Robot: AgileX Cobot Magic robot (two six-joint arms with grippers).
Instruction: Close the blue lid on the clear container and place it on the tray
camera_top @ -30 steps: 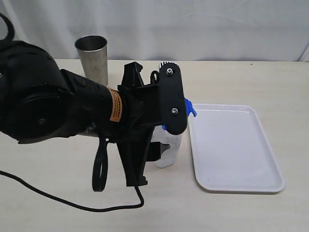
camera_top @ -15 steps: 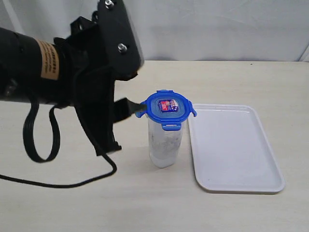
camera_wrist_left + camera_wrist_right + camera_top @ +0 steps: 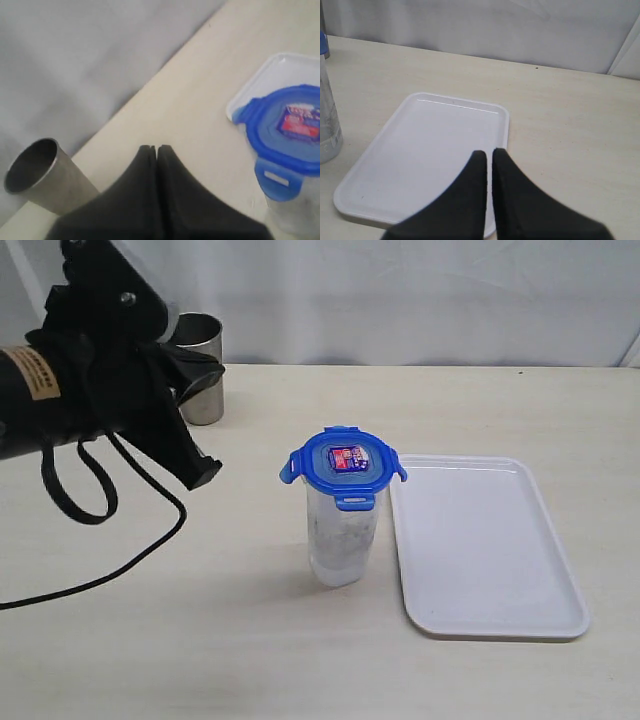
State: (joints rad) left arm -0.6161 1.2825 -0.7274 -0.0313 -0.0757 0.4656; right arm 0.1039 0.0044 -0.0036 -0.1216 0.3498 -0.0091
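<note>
Bright-blue round lid (image 3: 344, 462) on tall cloudy-clear plastic container (image 3: 341, 540), just beside flat white tray (image 3: 490, 540), left claw (image 3: 156, 149) pinched together, empty, right claw (image 3: 488, 154) likewise

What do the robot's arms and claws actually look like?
The left arm is bulky, rounded and black, with an orange label, a silver screw and a loose black cable looping off it. The left gripper and right gripper each end in two black fingers tapering to narrow tips.

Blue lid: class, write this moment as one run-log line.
lid: blue lid on clear container | container: upright on table, beside tray | left tool: shut, empty | right tool: shut, empty
</note>
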